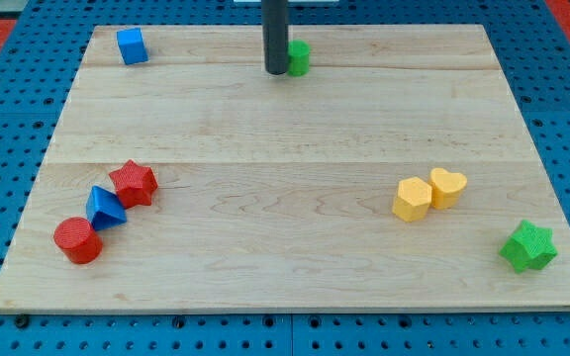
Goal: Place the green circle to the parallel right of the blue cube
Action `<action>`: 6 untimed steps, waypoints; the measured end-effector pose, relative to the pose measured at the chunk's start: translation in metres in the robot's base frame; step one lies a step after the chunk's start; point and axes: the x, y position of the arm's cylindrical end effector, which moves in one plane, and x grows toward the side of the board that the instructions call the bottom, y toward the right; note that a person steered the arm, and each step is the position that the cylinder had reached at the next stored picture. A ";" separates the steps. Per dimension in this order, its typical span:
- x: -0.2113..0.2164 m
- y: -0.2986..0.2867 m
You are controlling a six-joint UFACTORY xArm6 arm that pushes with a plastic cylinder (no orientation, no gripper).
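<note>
The green circle (299,57) sits near the view's top, a little right of the middle, partly hidden by my rod. My tip (276,71) rests on the board against the green circle's left side. The blue cube (132,45) stands at the view's top left corner of the board, far to the left of my tip and roughly level with the green circle.
A red star (134,183), a blue triangle (105,207) and a red cylinder (77,240) cluster at the lower left. A yellow hexagon (413,199) and a yellow heart (447,186) touch at the right. A green star (528,246) lies at the lower right. The wooden board (285,138) is edged by blue pegboard.
</note>
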 end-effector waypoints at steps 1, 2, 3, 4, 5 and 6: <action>0.023 -0.003; 0.035 0.039; 0.013 0.052; -0.015 0.051; -0.014 0.051; -0.004 0.069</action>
